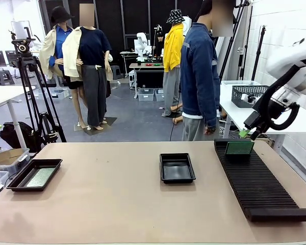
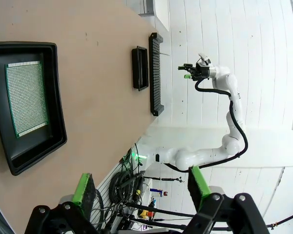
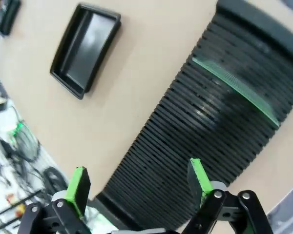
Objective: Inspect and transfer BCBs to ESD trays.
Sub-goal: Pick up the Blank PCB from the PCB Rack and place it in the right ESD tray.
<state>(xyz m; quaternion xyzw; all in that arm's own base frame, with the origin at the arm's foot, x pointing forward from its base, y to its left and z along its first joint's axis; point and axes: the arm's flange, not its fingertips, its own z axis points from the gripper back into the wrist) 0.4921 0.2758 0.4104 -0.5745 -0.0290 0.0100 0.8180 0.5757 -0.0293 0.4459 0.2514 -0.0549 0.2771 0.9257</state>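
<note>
Front view: a long black ribbed rack (image 1: 260, 184) of moulded plastic, cut by many parallel slots, lies on the matte tan table (image 1: 117, 204) and serves as the reference. One BCB (image 1: 239, 147), a thin green rectangular board, stands on edge in a slot at the rack's far end. Its broad face is turned toward the camera and its long axis runs across the rack, parallel to the slots. The right gripper (image 1: 249, 133) hangs just above that end of the rack, apart from the board. A shallow glossy black ESD tray (image 1: 177, 168) with sloping rims lies to the left of the rack, empty. A second, like tray (image 1: 47, 162) lies well to the left of the rack at the table's edge. It holds a flat BCB (image 1: 41, 177) whose long axis follows the tray's own. A person (image 1: 200, 76) in a denim jacket stands beyond the rack's far end.

Left wrist view: the left gripper (image 2: 140, 184) has its green-padded fingers spread wide, nothing between them. The flat board (image 2: 27, 100) shows a fine dotted grid with a green border.

Right wrist view: the right gripper (image 3: 139, 183) likewise has its fingers spread, empty, over the rack (image 3: 210, 146).
</note>
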